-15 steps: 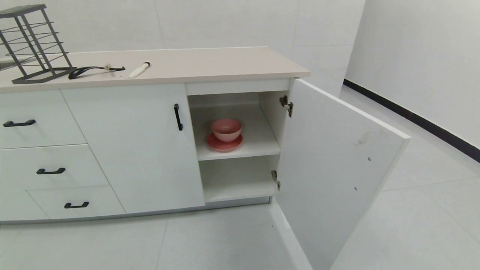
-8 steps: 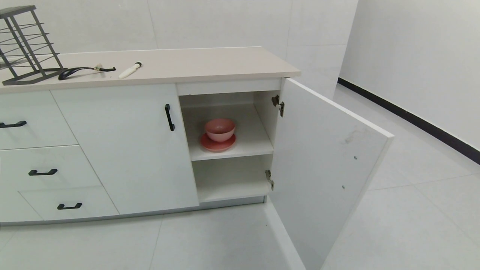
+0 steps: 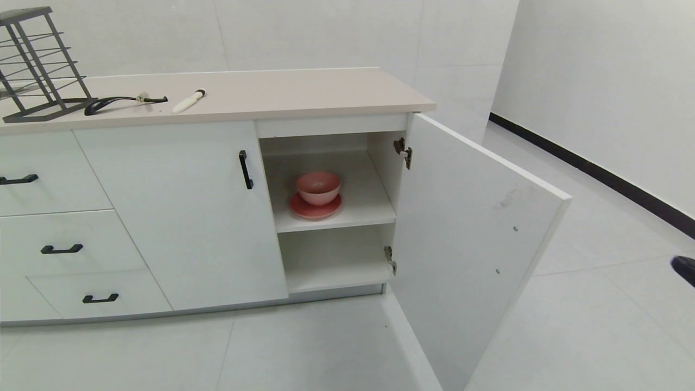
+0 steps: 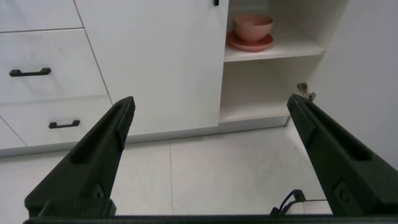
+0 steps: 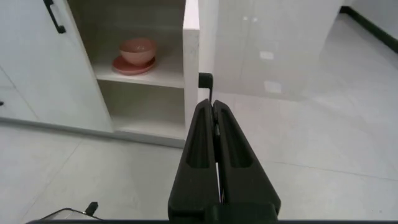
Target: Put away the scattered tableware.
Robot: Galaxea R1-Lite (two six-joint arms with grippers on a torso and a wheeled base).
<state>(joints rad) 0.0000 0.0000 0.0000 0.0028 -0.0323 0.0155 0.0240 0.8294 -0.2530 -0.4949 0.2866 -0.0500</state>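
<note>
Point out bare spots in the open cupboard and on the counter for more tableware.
Lower shelf: all bare. Upper shelf: free between the pink bowl and the hinge-side wall. Countertop: bare right of the white-handled utensil; crowded around the rack and black spoon.

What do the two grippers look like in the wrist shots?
Both are matte black. The left gripper has two long flat fingers with raised edges, tapering to blunt tips. The right gripper has the same wedge-shaped pair. A thin black cable shows near each base. No markings are visible.
</note>
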